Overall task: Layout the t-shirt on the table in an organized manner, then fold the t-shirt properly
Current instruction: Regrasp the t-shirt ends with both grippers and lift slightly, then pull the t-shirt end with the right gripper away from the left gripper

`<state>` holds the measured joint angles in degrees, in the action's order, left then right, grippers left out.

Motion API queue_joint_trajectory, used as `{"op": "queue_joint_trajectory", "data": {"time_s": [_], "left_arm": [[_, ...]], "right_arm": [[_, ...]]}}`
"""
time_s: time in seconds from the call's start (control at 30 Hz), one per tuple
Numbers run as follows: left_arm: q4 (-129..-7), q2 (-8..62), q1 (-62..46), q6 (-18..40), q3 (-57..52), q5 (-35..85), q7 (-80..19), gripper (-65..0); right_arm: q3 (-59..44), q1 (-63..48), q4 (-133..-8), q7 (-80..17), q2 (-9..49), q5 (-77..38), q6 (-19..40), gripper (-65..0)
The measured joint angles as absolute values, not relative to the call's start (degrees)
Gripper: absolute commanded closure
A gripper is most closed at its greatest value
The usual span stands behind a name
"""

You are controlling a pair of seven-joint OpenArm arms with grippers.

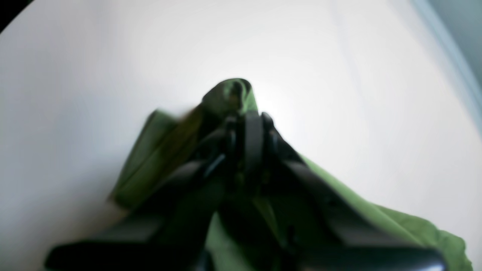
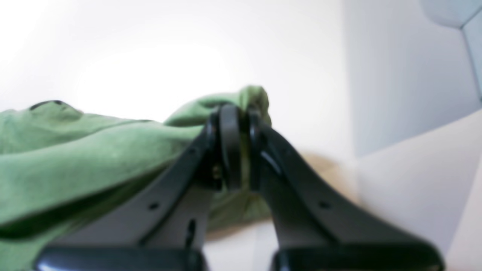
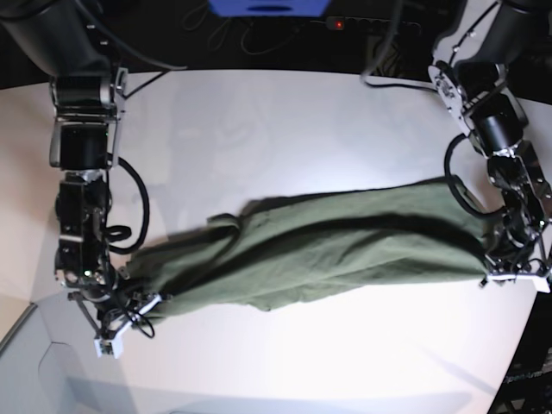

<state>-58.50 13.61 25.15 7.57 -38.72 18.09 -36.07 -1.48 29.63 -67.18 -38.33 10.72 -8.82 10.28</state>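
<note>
Soft, wrinkly olive t-shirt [image 3: 319, 246], seemingly taut, pinched between clamped left gripper [image 1: 248, 124] and right gripper [image 2: 233, 116].

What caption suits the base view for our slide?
Two arms stretch the olive-green t-shirt between them above the white table, left gripper and right gripper each clamped on one end.

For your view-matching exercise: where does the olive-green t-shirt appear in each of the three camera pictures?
Left wrist: t-shirt, lower centre, bunched around the left pincer.
Right wrist: left and centre, pinched in the right pincer.
Base: a band across the middle.
Shared landmark: the white table.
</note>
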Motion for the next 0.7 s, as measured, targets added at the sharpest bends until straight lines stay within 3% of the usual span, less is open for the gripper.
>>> {"op": "queue_joint_trajectory", "data": {"time_s": [0.1, 0.23, 0.43, 0.57, 0.7], "left_arm": [[-58.50, 13.82, 25.28, 7.55, -36.73, 17.82, -35.97, -5.0], [-58.50, 13.80, 25.19, 7.57, -35.05, 17.85, -36.14, -19.2], [-65.30, 13.41, 21.85, 7.53, -35.11, 17.85, -40.60, -43.3], [-78.83, 13.37, 13.19, 7.88, -35.22, 21.80, -43.09, -45.7], [-80.42, 11.97, 2.55, 7.73, -34.81, 26.04, -40.05, -45.7]], "right_arm": [[-1.48, 29.15, -67.13, -38.54, 10.98, -8.73, 10.31, -12.3], [-1.58, 27.57, -67.85, -38.74, 12.10, -8.62, 10.28, -24.9], [-5.63, 17.65, -83.20, -39.77, 12.62, -8.51, 10.22, -30.7], [-5.54, 9.45, -93.10, -39.81, 12.34, -9.13, 10.20, -30.7], [-5.67, 2.68, -96.57, -40.40, 10.66, -8.64, 10.28, -30.7]]}}
